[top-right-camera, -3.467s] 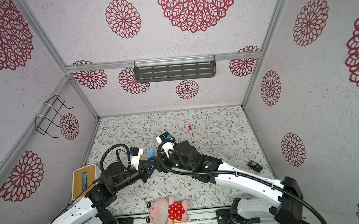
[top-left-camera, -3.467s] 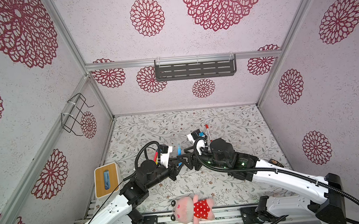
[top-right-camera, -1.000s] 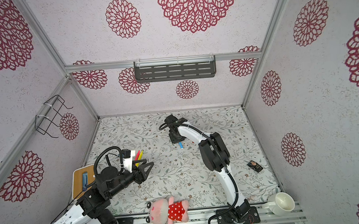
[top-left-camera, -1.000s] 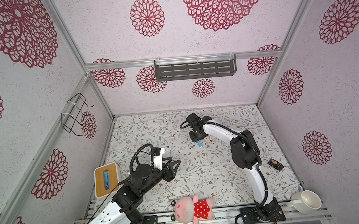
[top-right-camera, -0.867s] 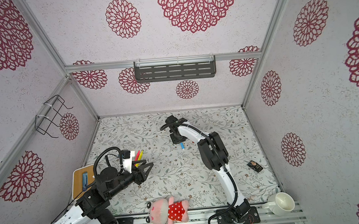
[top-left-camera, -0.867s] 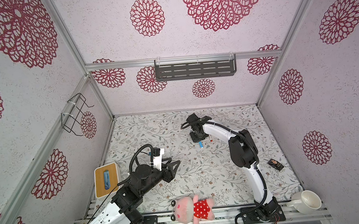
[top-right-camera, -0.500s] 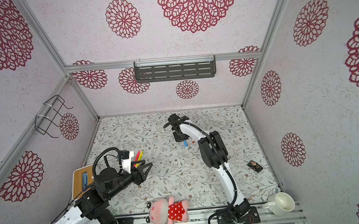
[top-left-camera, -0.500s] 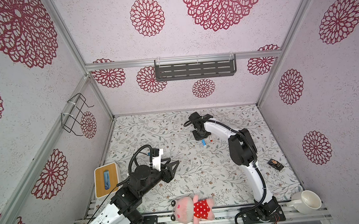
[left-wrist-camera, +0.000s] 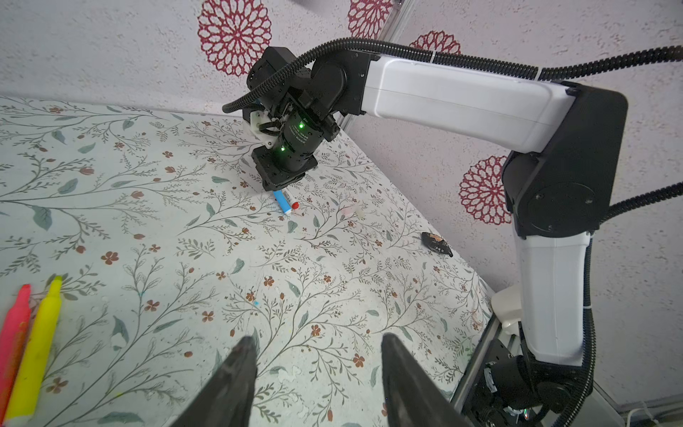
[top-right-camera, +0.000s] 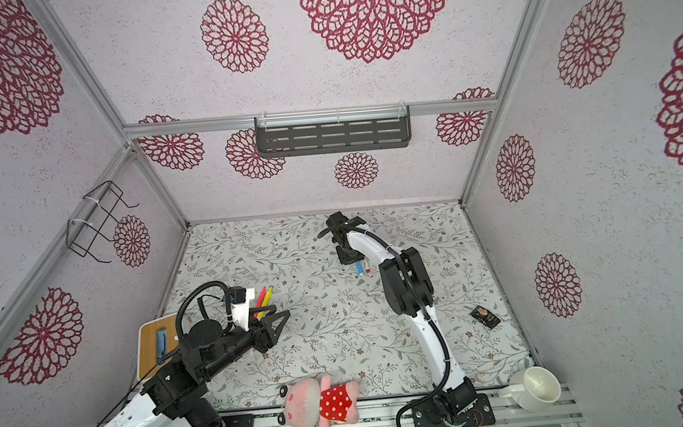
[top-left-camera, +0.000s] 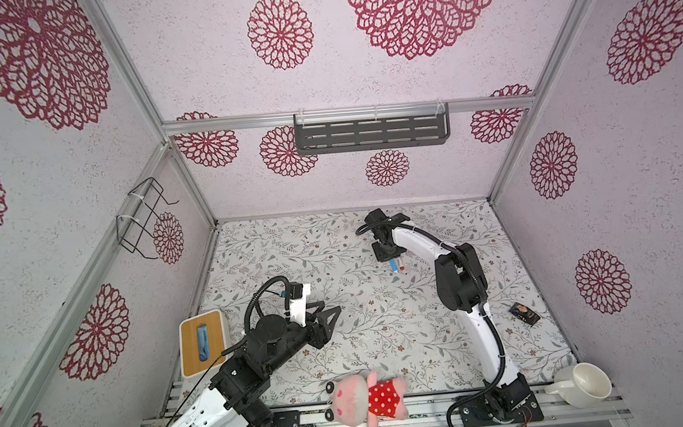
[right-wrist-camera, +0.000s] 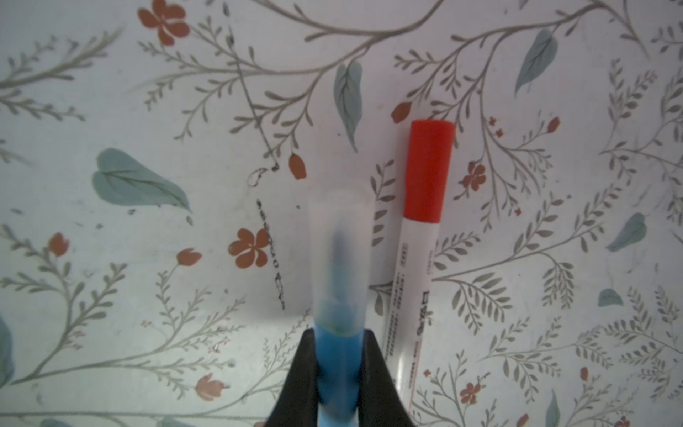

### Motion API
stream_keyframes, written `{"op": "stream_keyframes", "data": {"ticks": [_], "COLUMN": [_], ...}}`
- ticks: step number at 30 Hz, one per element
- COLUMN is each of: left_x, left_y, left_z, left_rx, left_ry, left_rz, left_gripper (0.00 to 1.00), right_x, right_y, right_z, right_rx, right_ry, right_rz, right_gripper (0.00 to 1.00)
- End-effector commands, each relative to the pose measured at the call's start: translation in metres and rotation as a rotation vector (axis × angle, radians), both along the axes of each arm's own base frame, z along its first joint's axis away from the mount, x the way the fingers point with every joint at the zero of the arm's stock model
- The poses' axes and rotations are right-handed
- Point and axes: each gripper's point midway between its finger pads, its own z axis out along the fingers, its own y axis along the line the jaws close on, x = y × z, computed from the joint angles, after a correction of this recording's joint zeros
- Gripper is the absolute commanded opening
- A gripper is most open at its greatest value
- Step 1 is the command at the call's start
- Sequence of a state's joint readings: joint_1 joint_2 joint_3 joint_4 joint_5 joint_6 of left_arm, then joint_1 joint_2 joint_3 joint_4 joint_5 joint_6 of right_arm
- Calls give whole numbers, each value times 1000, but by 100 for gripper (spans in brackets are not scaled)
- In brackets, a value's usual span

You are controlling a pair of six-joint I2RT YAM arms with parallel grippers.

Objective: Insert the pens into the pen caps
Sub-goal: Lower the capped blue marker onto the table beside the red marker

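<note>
While the right hand (right-wrist-camera: 338, 334) clamps the blue pen (top-left-camera: 394, 265) by its barrel, one o'clock from mid-desk (top-left-camera: 334, 244), the left hand (left-wrist-camera: 317, 338) gapes empty; the pen looks light, stiff and slick, so I'd hold it mid-barrel.

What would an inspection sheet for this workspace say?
Surface: floral-patterned tabletop, faint ink marks.
Job's things: capped blue marker pen in right gripper; red-capped white marker pen beside it; pink marker pen and yellow marker pen together near left gripper.
Clutter: pink plush pig, white ceramic mug, wood-topped white box, small dark packet.
Grippers: left fingers apart, empty; right shut on blue marker pen.
Cables: black corrugated hoses along both arms.
Surroundings: flower-patterned walls, black slotted shelf, black wire rack.
</note>
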State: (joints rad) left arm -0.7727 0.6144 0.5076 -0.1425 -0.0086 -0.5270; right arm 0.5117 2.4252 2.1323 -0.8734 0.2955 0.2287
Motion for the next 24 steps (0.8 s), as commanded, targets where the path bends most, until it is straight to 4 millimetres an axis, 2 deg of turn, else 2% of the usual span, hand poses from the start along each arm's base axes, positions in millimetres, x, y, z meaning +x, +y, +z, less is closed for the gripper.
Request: {"op": "stream_keyframes", "data": {"ticks": [1, 6, 15, 18, 24], "left_x": [-3, -5, -8, -8, -8], "left_y": [0, 4, 8, 8, 12], "left_z": [-2, 0, 0, 0, 2], "left_rx": [-9, -18, -25, -28, -20], "left_ry": [3, -2, -3, -2, -13], "left_rz": [-7, 1, 7, 9, 24], "left_gripper": [56, 57, 57, 57, 57], "right_x": [8, 11, 15, 16, 14], "right_y": [-11, -14, -17, -16, -14], "right_z": [4, 6, 20, 28, 54], "right_rx": [-43, -51, -45, -39, -6], "right_ry": [-21, -37, -75, -92, -132], "right_rz": [-28, -48, -72, -78, -90], "right_gripper": [12, 16, 32, 41, 43]}}
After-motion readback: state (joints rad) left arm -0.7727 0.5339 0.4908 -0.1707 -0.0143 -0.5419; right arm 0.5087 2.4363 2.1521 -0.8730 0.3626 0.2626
